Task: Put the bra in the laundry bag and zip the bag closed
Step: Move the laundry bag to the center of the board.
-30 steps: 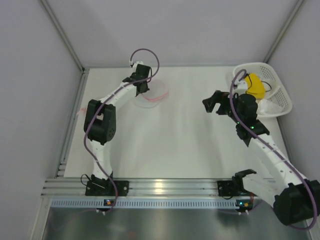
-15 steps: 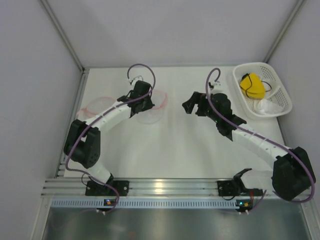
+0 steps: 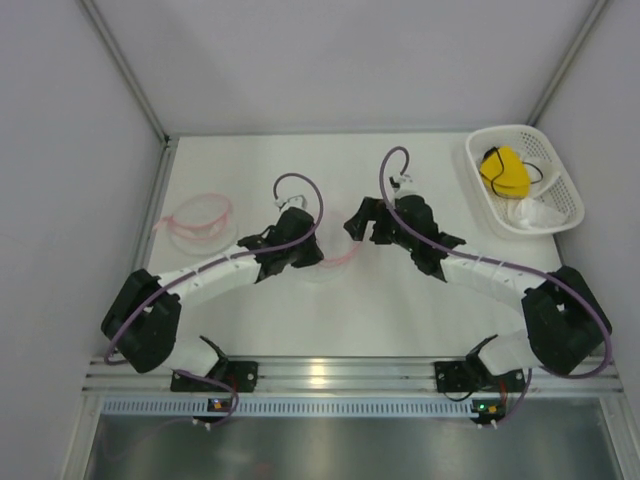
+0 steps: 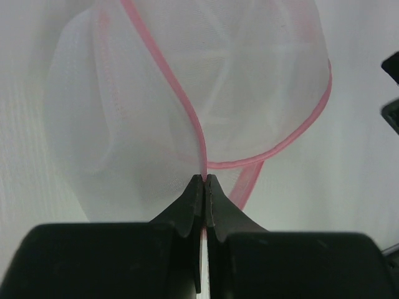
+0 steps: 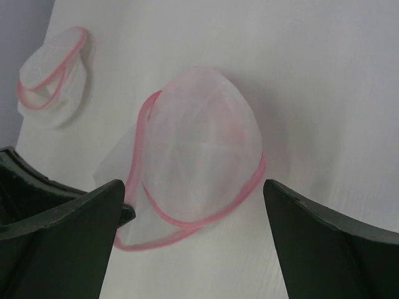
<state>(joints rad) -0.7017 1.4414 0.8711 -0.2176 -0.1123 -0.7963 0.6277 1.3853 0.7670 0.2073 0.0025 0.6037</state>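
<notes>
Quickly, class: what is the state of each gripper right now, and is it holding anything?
Left gripper: closed, pinching the edge of the mesh laundry bag.
Right gripper: open, holding nothing, jaws facing that bag.

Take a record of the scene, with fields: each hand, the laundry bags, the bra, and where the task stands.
left hand: shut, pinching the pink rim of the laundry bag
right hand: open, empty, pointed at that bag from the right
laundry bag: mid-table, mesh, nothing visible inside
second mesh bag: far left, untouched
yellow bra: in the white basket, far right corner
task state: bra not yet in the bag
</notes>
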